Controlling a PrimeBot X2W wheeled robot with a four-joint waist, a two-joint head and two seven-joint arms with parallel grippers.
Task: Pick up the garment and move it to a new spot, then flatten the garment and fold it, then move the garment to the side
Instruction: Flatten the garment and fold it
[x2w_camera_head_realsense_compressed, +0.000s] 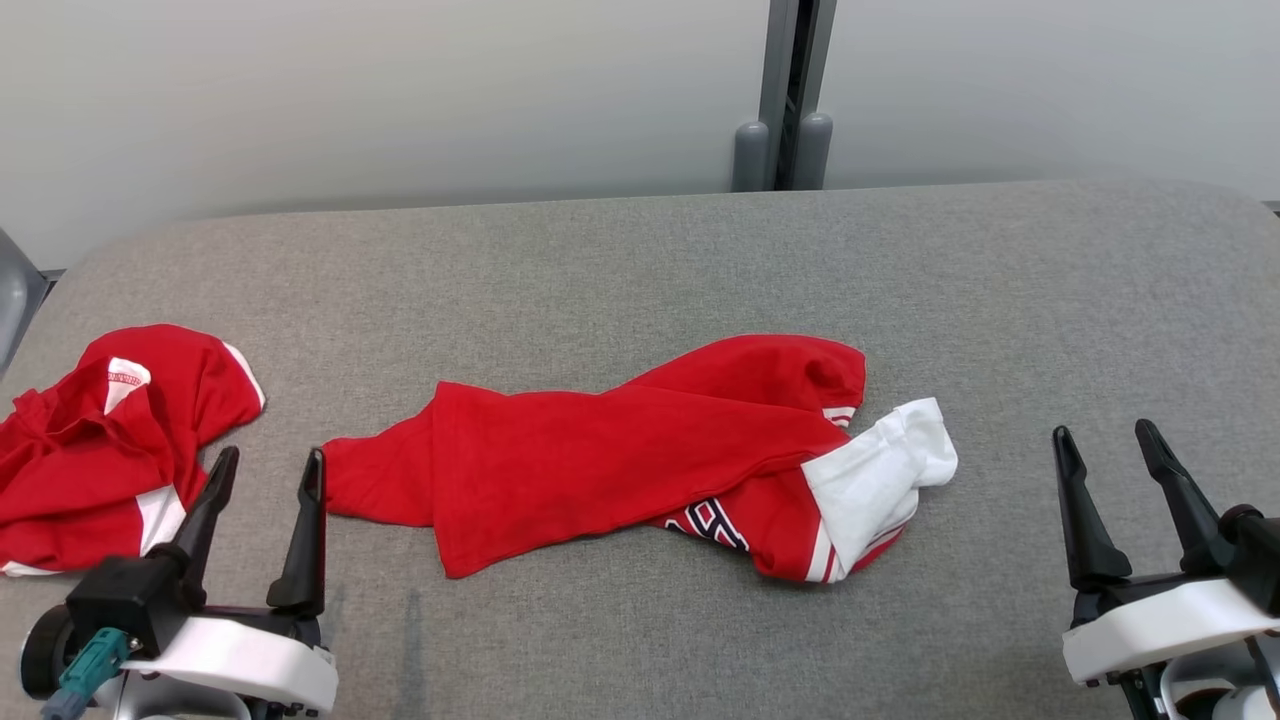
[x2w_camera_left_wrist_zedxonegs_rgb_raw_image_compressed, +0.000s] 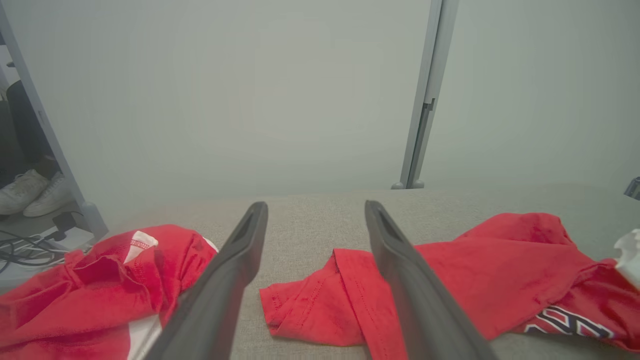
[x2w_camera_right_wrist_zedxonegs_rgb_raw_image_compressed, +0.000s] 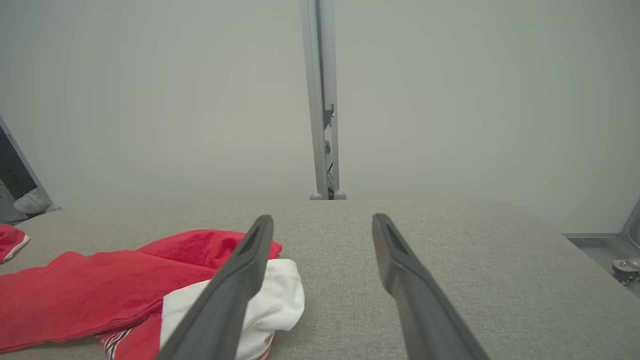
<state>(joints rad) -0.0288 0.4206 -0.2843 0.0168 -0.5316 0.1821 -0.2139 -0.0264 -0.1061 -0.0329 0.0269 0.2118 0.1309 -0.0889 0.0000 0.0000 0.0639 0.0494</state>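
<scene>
**Red garment waiting mid-worktop, both grippers empty**

A grey padded worktop (x2w_camera_head_realsense_compressed: 640, 260) is stretching out before a pale wall, and the red garment (x2w_camera_head_realsense_compressed: 620, 455) is lying crumpled across its middle, twisted lengthwise, with a white sleeve (x2w_camera_head_realsense_compressed: 880, 475) spilling out at its right end. A second red garment (x2w_camera_head_realsense_compressed: 100, 440) is sitting bunched against the worktop's left edge, well apart from the first.

The left gripper (x2w_camera_head_realsense_compressed: 272, 460) is hovering near the front edge with its jaws standing wide and holding nothing, its tips just beside the garment's left end. The right gripper (x2w_camera_head_realsense_compressed: 1102, 435) is waiting likewise, spread open and empty, near the front right corner.

The cloth is looking light, soft and limp, so it will likely be sagging and trailing when lifted. Pinching a stitched hem or the sleeve cuff seems the firmest hold.

The left wrist view is showing the doubled hem (x2w_camera_left_wrist_zedxonegs_rgb_raw_image_compressed: 300, 310) up close, plus white shoes (x2w_camera_left_wrist_zedxonegs_rgb_raw_image_compressed: 30, 192) and cables (x2w_camera_left_wrist_zedxonegs_rgb_raw_image_compressed: 20, 247) on the floor beyond the worktop. The right wrist view is revealing the sleeve's rolled edge.
</scene>
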